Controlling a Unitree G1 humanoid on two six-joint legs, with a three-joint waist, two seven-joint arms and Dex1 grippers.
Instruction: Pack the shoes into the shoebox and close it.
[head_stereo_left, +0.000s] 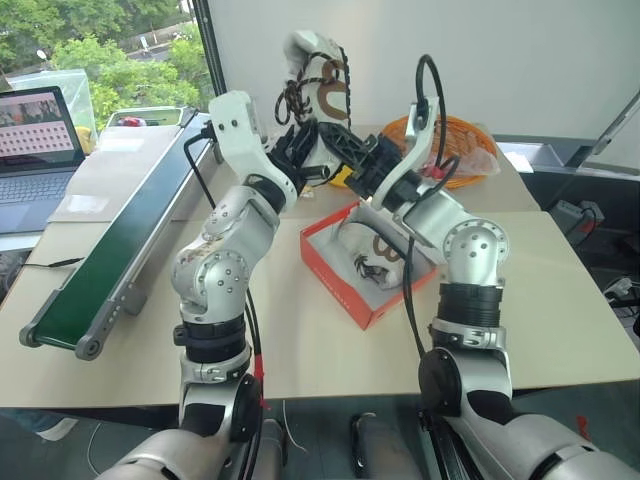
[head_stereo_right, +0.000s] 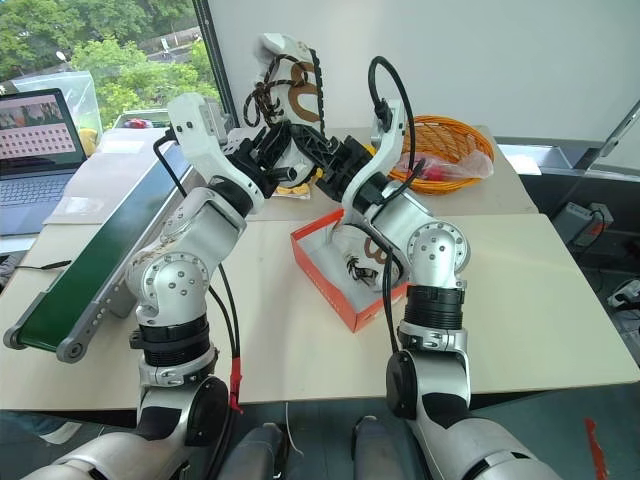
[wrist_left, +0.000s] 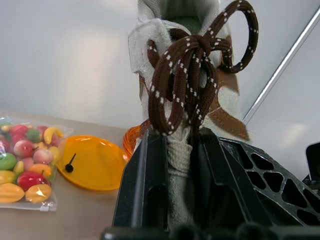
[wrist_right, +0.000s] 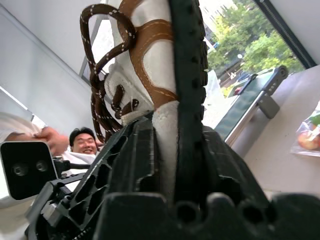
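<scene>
left gripper (head_stereo_left: 300, 150): raised over the table's far half, fingers clamped on the held shoe; in the left wrist view both black fingers (wrist_left: 145, 190) press the cream fabric between them.
right gripper (head_stereo_left: 350, 150): raised beside the left one, meeting it from the other side; in the right wrist view its fingers (wrist_right: 190, 100) are closed on the same shoe, the sole edge between them.
held shoe (head_stereo_left: 318, 85): off-white with brown trim and dark speckled laces, in the air above the grippers, standing roughly upright, laces hanging in loops toward the left arm.
second shoe (head_stereo_left: 375, 255): lies inside the box, cream with dark laces, partly hidden by the right arm.
box (head_stereo_left: 335, 280): red-orange, open, pale inside, on the table just under the right forearm, set at an angle to the table edge; lid hidden from here.
table (head_stereo_left: 290, 340): pale top, carrying the box and basket.
basket (head_stereo_right: 450, 140): round orange wicker, on the far side of the table behind the right arm, a clear bag in it.
toy fruit bag (wrist_left: 25, 162): clear, with coloured toy fruit and vegetables, lying on the table next to a yellow-orange plate (wrist_left: 92, 162).
conveyor (head_stereo_left: 120, 240): green belt along the table's left side.
laptop (head_stereo_left: 35, 150): open, beyond the conveyor.
person (wrist_right: 82, 142): seen past the shoe in the right wrist view, one hand raised.
</scene>
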